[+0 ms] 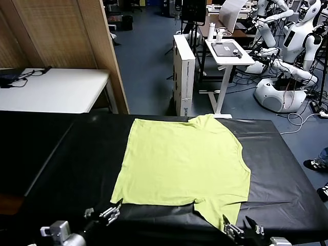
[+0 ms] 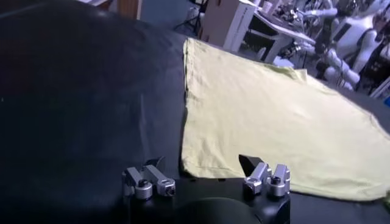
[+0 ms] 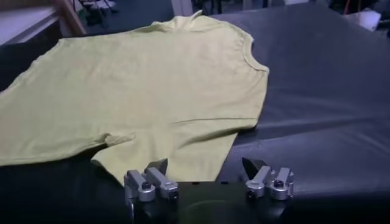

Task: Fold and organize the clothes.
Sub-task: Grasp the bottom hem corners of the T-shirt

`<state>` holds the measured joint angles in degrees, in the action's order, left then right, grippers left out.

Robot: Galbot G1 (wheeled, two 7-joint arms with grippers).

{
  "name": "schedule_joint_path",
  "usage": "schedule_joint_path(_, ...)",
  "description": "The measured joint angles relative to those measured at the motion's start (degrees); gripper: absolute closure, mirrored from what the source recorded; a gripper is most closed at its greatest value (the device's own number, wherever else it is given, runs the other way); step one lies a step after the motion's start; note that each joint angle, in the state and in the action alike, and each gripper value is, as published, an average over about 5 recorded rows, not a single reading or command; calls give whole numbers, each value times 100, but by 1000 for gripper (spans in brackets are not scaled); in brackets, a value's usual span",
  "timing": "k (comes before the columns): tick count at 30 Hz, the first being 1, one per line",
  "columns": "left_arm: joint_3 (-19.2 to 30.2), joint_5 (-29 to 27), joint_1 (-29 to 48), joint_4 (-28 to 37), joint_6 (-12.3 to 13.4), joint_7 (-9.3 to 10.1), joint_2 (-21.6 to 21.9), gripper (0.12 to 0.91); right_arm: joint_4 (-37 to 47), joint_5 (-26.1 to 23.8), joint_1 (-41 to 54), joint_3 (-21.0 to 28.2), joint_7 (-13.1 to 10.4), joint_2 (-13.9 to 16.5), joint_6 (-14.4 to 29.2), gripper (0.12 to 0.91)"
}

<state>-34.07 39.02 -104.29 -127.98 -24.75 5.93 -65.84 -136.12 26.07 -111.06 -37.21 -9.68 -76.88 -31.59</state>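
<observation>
The lime-green T-shirt (image 1: 182,161) lies spread flat on the black table cover (image 1: 66,164), one sleeve at the far edge and one at the near edge. My left gripper (image 1: 105,212) is open and empty, just off the shirt's near left corner; the left wrist view shows that corner (image 2: 201,167) between its fingers (image 2: 204,173). My right gripper (image 1: 241,228) is open and empty at the near sleeve; the right wrist view shows the sleeve's edge (image 3: 183,152) reaching down to the gripper (image 3: 206,170).
A white table (image 1: 56,89) stands at the far left beside a wooden partition (image 1: 66,36). Behind the black table are a white cabinet (image 1: 184,72), a small white desk (image 1: 228,51) and parked white robots (image 1: 287,46). A shoe (image 1: 315,165) shows at the right.
</observation>
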Motion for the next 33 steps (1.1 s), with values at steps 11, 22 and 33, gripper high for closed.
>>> schedule_joint_path(11,12,-18,0,29,30,7,-22,147,150,-54,107,60,16,-15,12,132)
schedule_joint_path(22,16,-92,-38,44,52,2,-61,399,218,-47,75,58,15,-19,30,703)
schedule_joint_path(33,34,-124,3,136,64,-18,-84,612,188,-41,26,59,-2,-29,25,870)
